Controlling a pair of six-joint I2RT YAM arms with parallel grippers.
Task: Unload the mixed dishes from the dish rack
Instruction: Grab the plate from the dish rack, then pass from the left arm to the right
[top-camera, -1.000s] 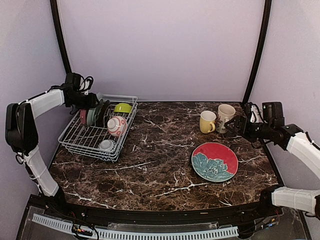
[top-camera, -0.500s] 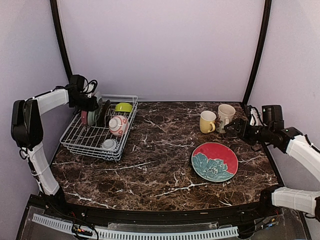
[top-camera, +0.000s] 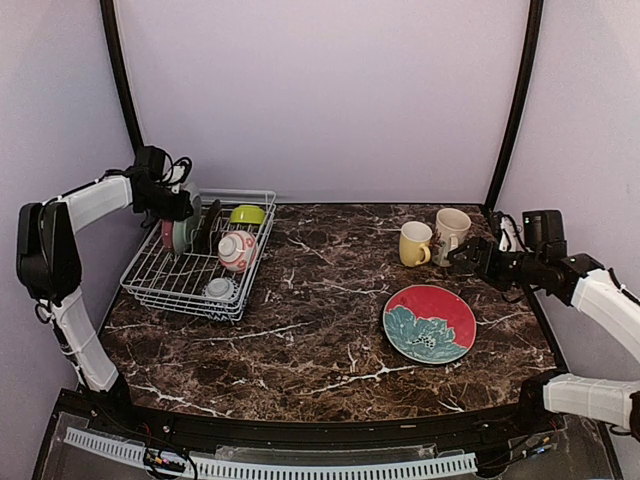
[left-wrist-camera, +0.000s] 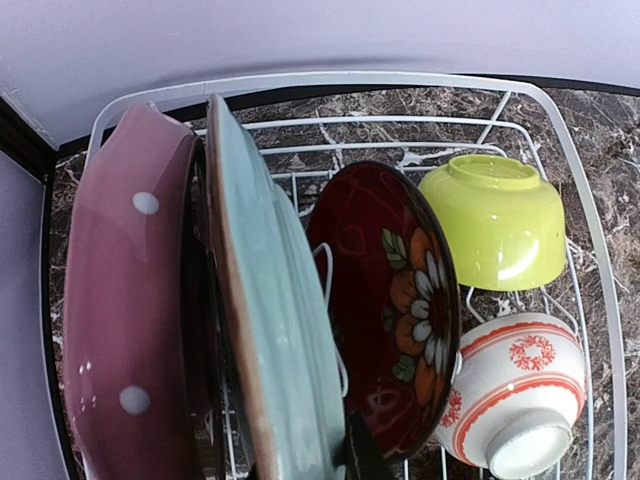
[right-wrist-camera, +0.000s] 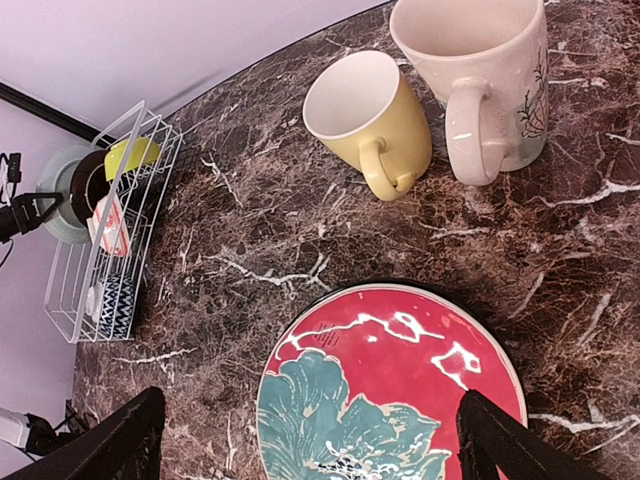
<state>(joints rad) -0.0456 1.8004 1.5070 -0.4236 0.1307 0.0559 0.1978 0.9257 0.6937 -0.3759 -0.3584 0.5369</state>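
The white wire dish rack (top-camera: 170, 283) stands at the table's left and holds upright plates. They are a maroon dotted plate (left-wrist-camera: 120, 320), a pale teal plate (left-wrist-camera: 275, 330) and a dark red floral plate (left-wrist-camera: 390, 310). It also holds a lime-green bowl (left-wrist-camera: 495, 220), a red-and-white bowl (left-wrist-camera: 515, 395) and a striped small bowl (top-camera: 215, 290). My left gripper (top-camera: 183, 212) is shut on the teal plate's rim, with one dark finger (left-wrist-camera: 362, 455) showing between the teal and floral plates. My right gripper (right-wrist-camera: 310, 450) hangs open over a red floral plate (right-wrist-camera: 390, 390) lying on the marble.
A yellow mug (right-wrist-camera: 370, 120) and a cream patterned mug (right-wrist-camera: 475, 80) stand upright behind the red plate, just ahead of my right gripper. Purple walls close in behind and left of the rack. Black poles (top-camera: 120, 80) rise at both back corners.
My left gripper's fingers have shut onto the teal plate's rim, and the rack has shifted slightly. My right gripper has hardly moved, still open.
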